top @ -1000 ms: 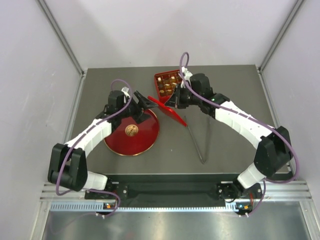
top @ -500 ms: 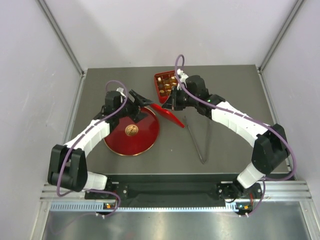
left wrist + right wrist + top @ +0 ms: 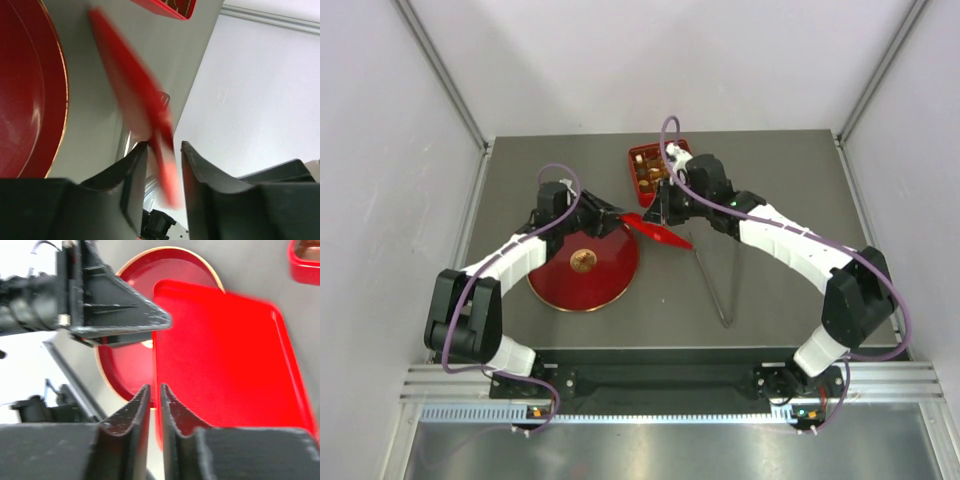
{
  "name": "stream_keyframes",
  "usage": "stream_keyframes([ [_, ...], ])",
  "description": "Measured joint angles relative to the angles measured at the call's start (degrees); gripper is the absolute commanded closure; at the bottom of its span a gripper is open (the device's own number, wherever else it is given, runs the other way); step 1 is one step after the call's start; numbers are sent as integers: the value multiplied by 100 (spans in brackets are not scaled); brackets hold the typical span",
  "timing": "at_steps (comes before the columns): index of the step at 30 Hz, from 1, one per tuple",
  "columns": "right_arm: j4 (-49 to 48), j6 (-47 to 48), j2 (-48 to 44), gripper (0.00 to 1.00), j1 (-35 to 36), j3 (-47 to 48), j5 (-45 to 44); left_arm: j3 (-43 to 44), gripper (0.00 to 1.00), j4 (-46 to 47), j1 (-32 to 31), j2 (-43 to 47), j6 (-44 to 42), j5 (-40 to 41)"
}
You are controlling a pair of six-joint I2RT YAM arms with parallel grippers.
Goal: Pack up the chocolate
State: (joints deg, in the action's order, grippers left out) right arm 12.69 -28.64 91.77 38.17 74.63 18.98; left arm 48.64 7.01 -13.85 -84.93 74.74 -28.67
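The chocolate (image 3: 654, 172), small brown and pale pieces, lies in a red box (image 3: 633, 176) at the table's back centre. A red lid (image 3: 658, 231) hangs tilted between both grippers, just in front of the box. My left gripper (image 3: 620, 214) has its jaws closed in round the lid's (image 3: 130, 95) left end, which is blurred in the left wrist view (image 3: 164, 150). My right gripper (image 3: 666, 214) stands over the lid's far edge. In the right wrist view (image 3: 155, 390) its jaws are slightly apart, with the lid's rim (image 3: 225, 355) in the narrow gap.
A round red plate (image 3: 610, 278) with a flat golden-brown emblem (image 3: 583, 261) sits left of centre, under the left arm. Metal tongs (image 3: 717, 285) lie in a V to the right of centre. Grey walls close in the table on three sides.
The left gripper moved right and closed in on the lid's end. The right gripper's jaws loosened slightly on the lid. The lid shifted a little to the left.
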Motion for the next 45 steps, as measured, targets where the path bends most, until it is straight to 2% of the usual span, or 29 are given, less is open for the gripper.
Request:
stream_keyframes([
  [7,496,997,-72,43,66,-4,-632,0,81,245,0,-42,400,-133],
  [11,680,1663,-444,34,256,-160,-1167,0,87,339,0,-70,538,-199],
  [14,745,2044,-702,34,525,-223,-1641,0,87,334,0,-72,575,-199],
  [18,684,2199,-778,43,918,-426,-2157,24,81,146,0,-68,330,-149],
  [20,745,2065,-721,44,933,-525,-2321,155,73,-273,-2,-66,-127,39],
  [24,839,1580,-601,47,651,-568,-2437,697,68,-1353,-52,-46,-1211,761],
  [25,835,1458,-584,51,566,-568,-2435,846,67,-1572,-81,-42,-1521,964],
  [29,789,1038,-431,56,407,-564,-2420,1102,65,-2048,-317,-48,-2262,1569],
  [33,785,658,-232,57,354,-638,-2400,1408,63,-2505,-876,-380,-2723,2124],
  [37,643,391,-348,59,122,-1003,-2389,1700,64,-2765,-1281,-955,-2999,2527],
  [45,459,245,-1058,59,-315,-1552,-2382,1891,66,-3119,-1670,-1663,-3143,3180],
])
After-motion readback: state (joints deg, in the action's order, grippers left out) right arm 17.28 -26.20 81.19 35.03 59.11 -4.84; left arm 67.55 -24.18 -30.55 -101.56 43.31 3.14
